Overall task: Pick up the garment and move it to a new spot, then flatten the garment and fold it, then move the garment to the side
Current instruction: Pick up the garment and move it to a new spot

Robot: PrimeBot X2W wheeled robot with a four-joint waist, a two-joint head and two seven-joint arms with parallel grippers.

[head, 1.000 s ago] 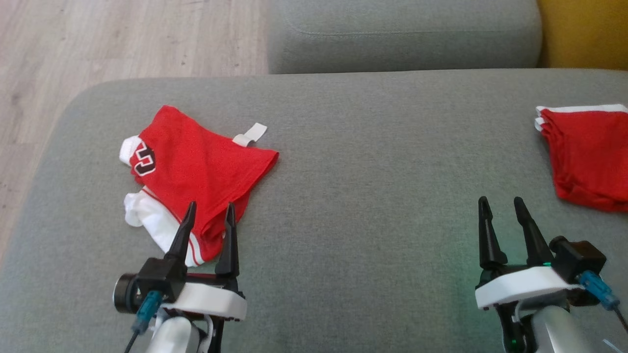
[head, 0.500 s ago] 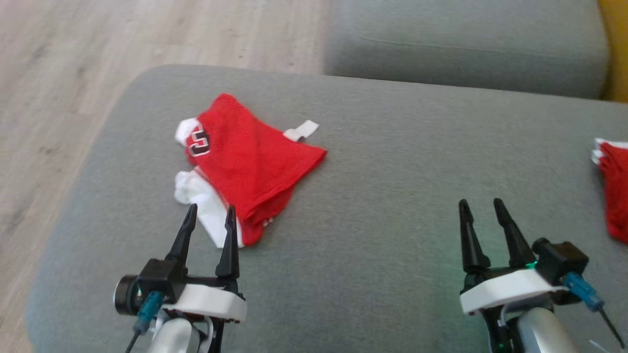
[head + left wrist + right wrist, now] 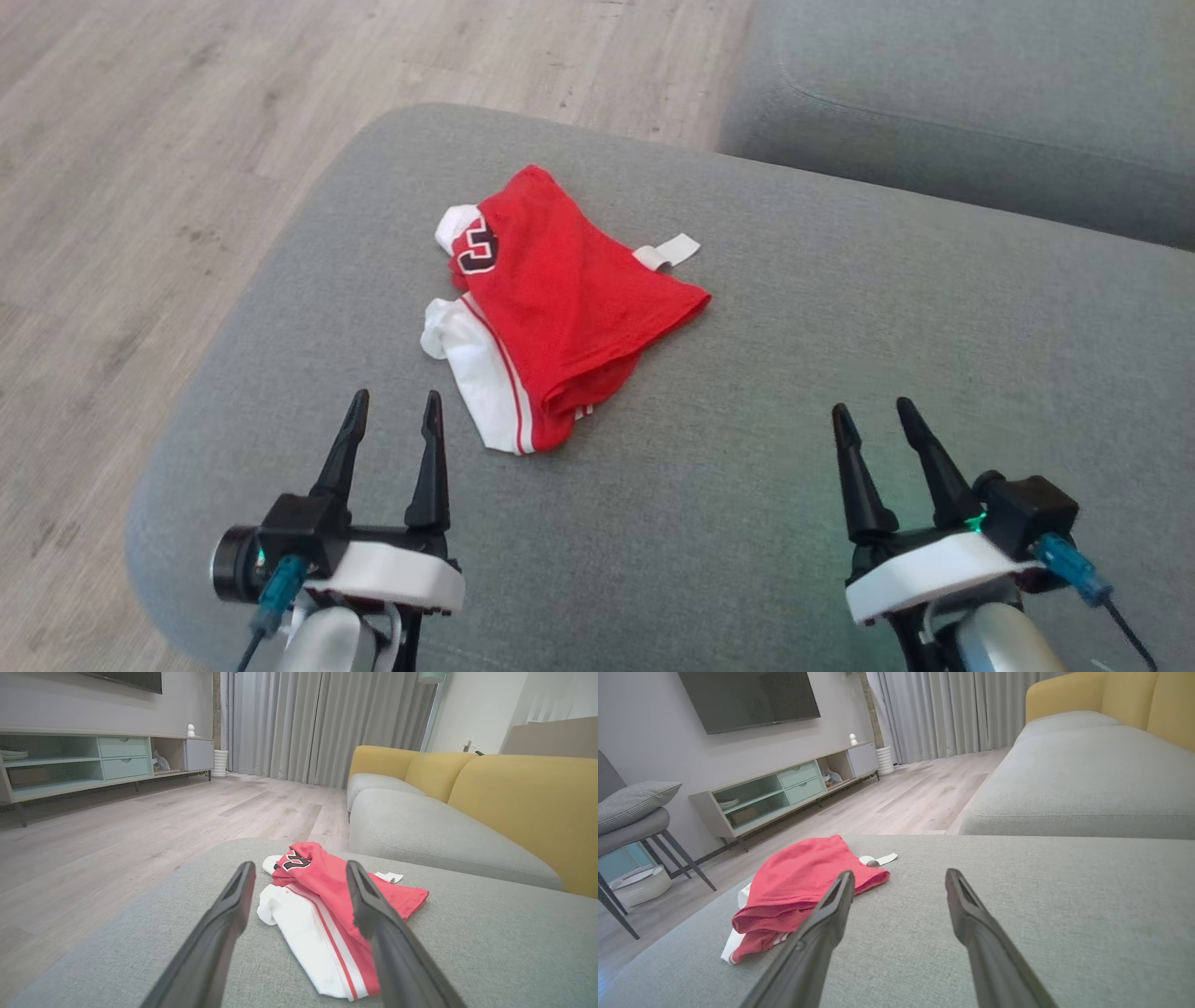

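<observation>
A red and white garment (image 3: pixel 560 299) with a dark number patch lies crumpled on the grey sofa cushion (image 3: pixel 840 373), toward its left end. My left gripper (image 3: pixel 392 415) hovers open just short of the garment's near left corner; in the left wrist view the garment (image 3: pixel 327 905) lies straight ahead between and beyond its fingers (image 3: pixel 233 905). My right gripper (image 3: pixel 873 418) is open over bare cushion, well to the right of the garment. In the right wrist view the garment (image 3: pixel 798 882) sits ahead to the left of the right gripper (image 3: pixel 899 879).
Wood floor (image 3: pixel 140 187) lies beyond the cushion's left edge. Another grey cushion (image 3: pixel 980 103) sits at the back right, with yellow sofa backs (image 3: pixel 514 802) behind. A TV stand (image 3: pixel 784 788) and a chair (image 3: pixel 635 826) stand across the room.
The head camera has turned left, so the picture has shifted right; the red pile at the far right has left the view. Both grippers stay open and hold nothing.
</observation>
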